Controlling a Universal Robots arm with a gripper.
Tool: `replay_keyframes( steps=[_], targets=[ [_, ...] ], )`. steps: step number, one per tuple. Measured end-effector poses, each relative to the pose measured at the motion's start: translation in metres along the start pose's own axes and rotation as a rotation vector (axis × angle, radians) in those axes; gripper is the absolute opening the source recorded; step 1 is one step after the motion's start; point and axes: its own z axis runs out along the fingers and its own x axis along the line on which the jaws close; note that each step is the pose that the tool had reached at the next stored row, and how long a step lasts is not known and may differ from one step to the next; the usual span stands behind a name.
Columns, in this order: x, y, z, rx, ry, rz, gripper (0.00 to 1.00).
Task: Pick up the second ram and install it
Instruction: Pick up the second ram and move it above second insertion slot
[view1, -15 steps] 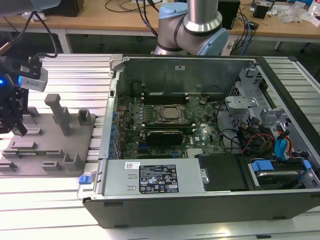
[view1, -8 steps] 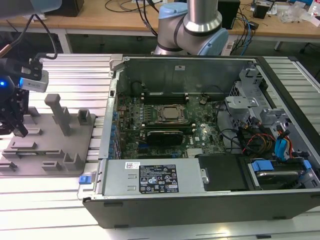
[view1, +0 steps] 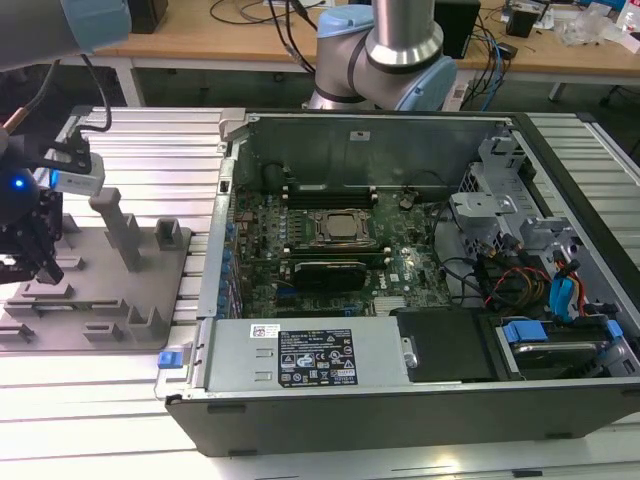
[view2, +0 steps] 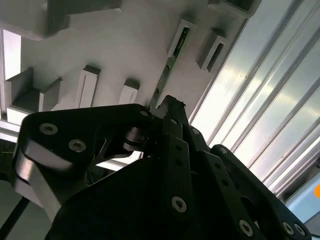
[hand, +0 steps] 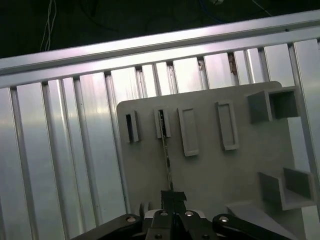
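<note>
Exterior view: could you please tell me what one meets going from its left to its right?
From its left: gripper → tall grey post on the holder plate → small blue clip → processor socket inside the open case → blue drive tab.

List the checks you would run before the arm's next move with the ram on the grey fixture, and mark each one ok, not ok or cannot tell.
1. Second ram standing on edge, far end in its grey holder block: ok.
2. Pincer lined up with the ram's near end, in both wrist views: ok.
3. Firm hold on the ram: cannot tell.
4. Computer case open, motherboard exposed: ok.
5. Free memory slot on the motherboard: cannot tell.
</note>
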Motion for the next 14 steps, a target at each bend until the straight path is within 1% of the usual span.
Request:
replay_keyframes(
  steps=[3,5,6,8,11,14],
  targets=[
    [0.0006,0.0034,0.0029,0.0,0.0008,-0.012,0.08],
    [0.0013,0.0075,0.009,0.0,0.0016,-0.03,0.08],
    [0.0015,0.0085,0.0132,0.0002,0.0022,-0.047,0.08],
    [0.0016,0.0092,0.0167,0.0004,0.0027,-0.061,0.08],
    [0.0019,0.0118,0.0268,0.0026,0.0037,-0.093,0.08],
    [0.0018,0.0143,0.0293,0.003,0.0038,-0.098,0.08]
  ],
)
